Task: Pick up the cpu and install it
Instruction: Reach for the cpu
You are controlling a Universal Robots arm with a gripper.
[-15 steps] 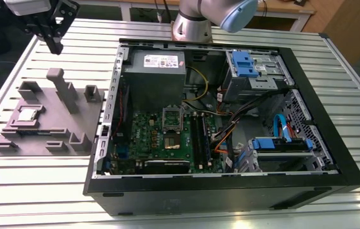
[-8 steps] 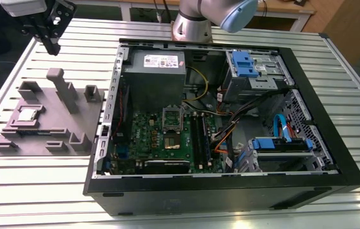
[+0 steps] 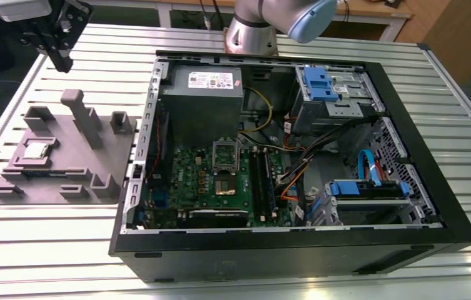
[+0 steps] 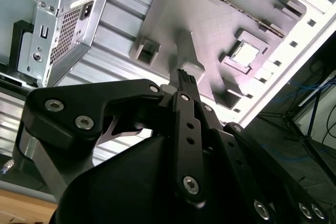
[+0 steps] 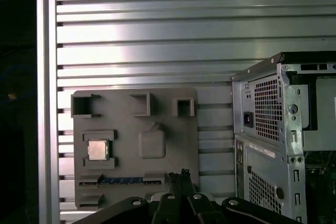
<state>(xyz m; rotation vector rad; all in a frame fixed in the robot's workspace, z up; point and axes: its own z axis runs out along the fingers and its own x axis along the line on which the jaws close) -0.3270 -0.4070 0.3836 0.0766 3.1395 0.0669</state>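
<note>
The cpu point(image 3: 35, 151) is a small square chip with a silvery top. It lies flat in a recess of the grey fixture plate point(image 3: 67, 164) on the exterior view's left. Both wrist views show the cpu point(image 4: 245, 53) point(image 5: 97, 149) in the same recess. My gripper point(image 3: 64, 61) hangs high above the table's far left corner, well away from the chip. Its black fingers point(image 4: 187, 78) are shut together with nothing between them. The gripper point(image 5: 181, 174) is also in the first wrist view.
An open black computer case point(image 3: 435, 206) lies to the right of the plate, with a green board point(image 3: 192, 178), a socket point(image 3: 225, 154), black memory sticks point(image 3: 260, 178) and a grey metal box point(image 3: 202, 84) inside. A tall post point(image 3: 81, 115) rises from the plate. The table point(image 3: 52, 250) is ribbed metal.
</note>
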